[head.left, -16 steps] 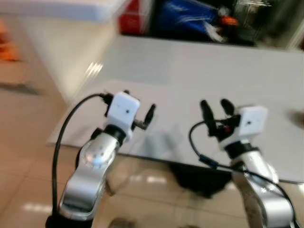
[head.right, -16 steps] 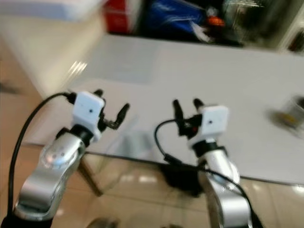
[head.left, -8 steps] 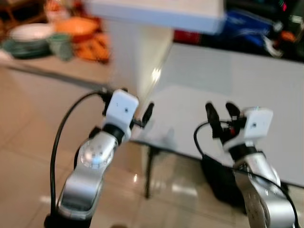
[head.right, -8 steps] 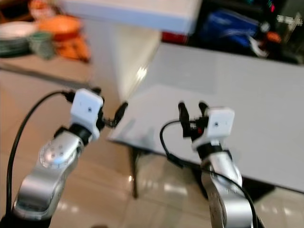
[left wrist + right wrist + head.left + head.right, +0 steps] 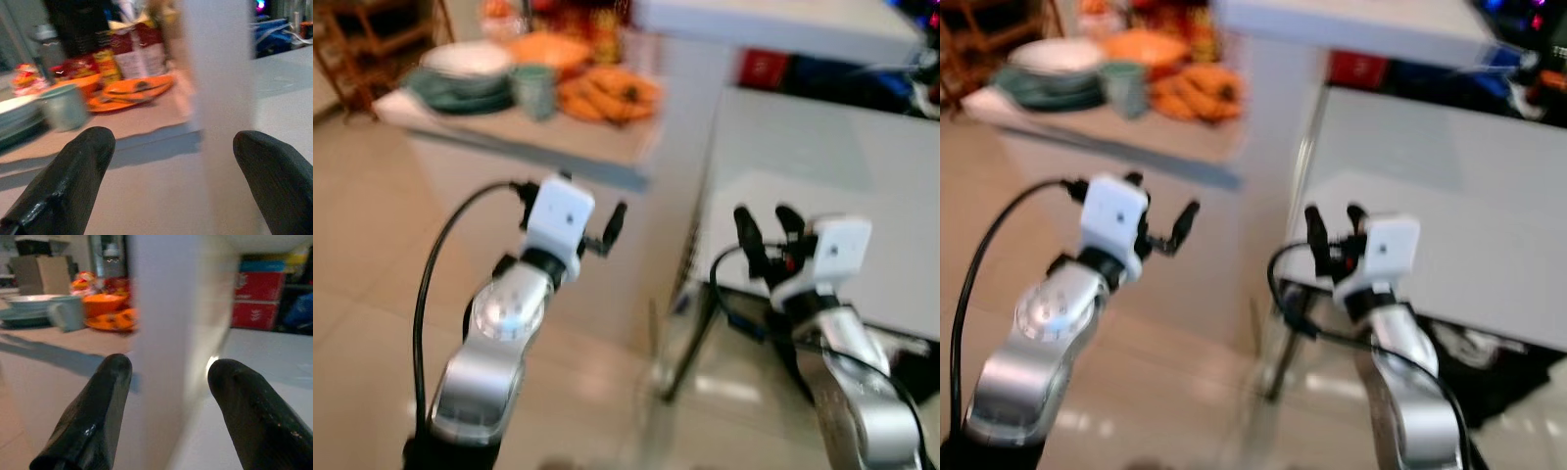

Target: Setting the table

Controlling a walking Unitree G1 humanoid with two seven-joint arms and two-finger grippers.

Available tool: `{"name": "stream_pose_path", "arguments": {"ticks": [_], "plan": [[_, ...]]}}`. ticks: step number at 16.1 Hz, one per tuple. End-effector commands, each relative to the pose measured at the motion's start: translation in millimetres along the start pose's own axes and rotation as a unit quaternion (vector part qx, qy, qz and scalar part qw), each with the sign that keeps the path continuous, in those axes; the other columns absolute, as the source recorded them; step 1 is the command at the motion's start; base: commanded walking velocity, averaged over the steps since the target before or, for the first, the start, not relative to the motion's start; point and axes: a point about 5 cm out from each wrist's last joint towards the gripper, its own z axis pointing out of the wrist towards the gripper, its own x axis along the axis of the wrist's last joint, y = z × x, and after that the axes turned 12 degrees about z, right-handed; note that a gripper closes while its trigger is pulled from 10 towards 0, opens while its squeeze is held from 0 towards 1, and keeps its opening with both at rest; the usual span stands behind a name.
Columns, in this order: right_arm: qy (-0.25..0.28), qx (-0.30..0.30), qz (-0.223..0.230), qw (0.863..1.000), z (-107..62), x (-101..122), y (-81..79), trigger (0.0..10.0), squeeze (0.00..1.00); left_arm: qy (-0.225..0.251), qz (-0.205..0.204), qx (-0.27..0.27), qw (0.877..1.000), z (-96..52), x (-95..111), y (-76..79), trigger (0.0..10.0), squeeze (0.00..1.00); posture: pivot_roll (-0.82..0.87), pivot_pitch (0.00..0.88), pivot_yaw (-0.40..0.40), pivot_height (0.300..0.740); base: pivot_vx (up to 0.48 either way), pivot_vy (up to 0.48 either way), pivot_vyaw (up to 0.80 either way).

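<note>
Pincers both released and empty: left pincer (image 5: 590, 215) and right pincer (image 5: 766, 231) are raised before the robot. Ahead, stacked plates (image 5: 465, 73) and a green cup (image 5: 534, 90) wait untouched on the bench (image 5: 607, 157); setting looks unbegun.

Red boxes (image 5: 256, 301), cardboard box (image 5: 34, 268) in bkgd.

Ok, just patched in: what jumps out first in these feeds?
Both arms are raised in front, the left gripper and the right gripper open and holding nothing. Ahead to the robot's left is a counter carrying stacked plates, a green mug and orange dishes. To the right, past a white pillar, lies the grey table.
</note>
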Motion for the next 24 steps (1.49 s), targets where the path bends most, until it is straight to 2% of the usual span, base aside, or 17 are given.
{"name": "stream_pose_path", "arguments": {"ticks": [1, 5, 6, 7, 9, 11, 16, 19, 24], "plan": [[0.007, 0.016, -0.003, 1.000, 3.0, 4.3, -5.7, 10.0, 0.00, -0.003, 0.001, 0.011, 1.000, -1.4, -0.7, -4.9, 10.0, 0.00, 0.04, 0.030, -0.031, 0.740, 0.000, 0.480, 0.00], [-0.002, 0.028, -0.004, 1.000, 8.3, 4.8, -7.3, 10.0, 0.00, -0.003, -0.001, 0.011, 1.000, -0.2, -0.1, -3.4, 10.0, 0.00, 0.05, 0.035, -0.033, 0.740, 0.000, 0.480, 0.00], [-0.010, 0.026, 0.002, 1.000, 10.5, 4.3, -7.1, 10.0, 0.00, -0.007, -0.009, 0.015, 1.000, 0.0, -0.7, -3.2, 10.0, 0.00, 0.05, 0.036, -0.033, 0.740, 0.000, 0.480, 0.00], [-0.021, 0.015, 0.007, 1.000, 14.0, 4.4, -5.5, 10.0, 0.00, -0.023, -0.035, 0.025, 0.999, 0.4, -2.5, -3.5, 10.0, 0.00, 0.05, 0.038, -0.034, 0.740, 0.000, 0.000, 0.00], [-0.024, 0.013, -0.003, 1.000, 18.0, 6.0, -5.3, 10.0, 0.00, -0.024, -0.024, 0.027, 0.999, 2.3, -1.9, -4.7, 10.0, 0.00, 0.05, 0.041, -0.036, 0.740, 0.000, 0.000, 0.00], [-0.018, 0.021, -0.017, 0.999, 19.7, 8.1, -6.7, 10.0, 0.00, -0.003, -0.021, 0.026, 0.999, 2.7, 2.2, -5.6, 10.0, 0.00, 0.05, 0.041, -0.036, 0.740, 0.000, 0.000, 0.00], [-0.014, 0.001, -0.007, 1.000, 23.6, 12.7, -3.3, 10.0, 0.00, -0.002, -0.028, 0.028, 0.999, 3.7, 4.1, -5.8, 10.0, 0.00, 0.05, 0.047, -0.040, 0.740, 0.413, 0.000, 0.00], [-0.014, -0.002, -0.006, 1.000, 24.3, 13.8, -1.6, 10.0, 0.00, 0.000, -0.028, 0.024, 0.999, 4.2, 5.0, -4.0, 10.0, 0.00, 0.05, 0.047, -0.041, 0.740, 0.429, 0.000, -0.71], [-0.016, 0.014, -0.014, 1.000, 26.7, 15.4, -3.2, 10.0, 0.00, -0.001, -0.023, 0.024, 0.999, 4.5, 4.9, -3.8, 10.0, 0.00, 0.05, 0.046, -0.046, 0.740, 0.428, 0.000, 0.00]]}}
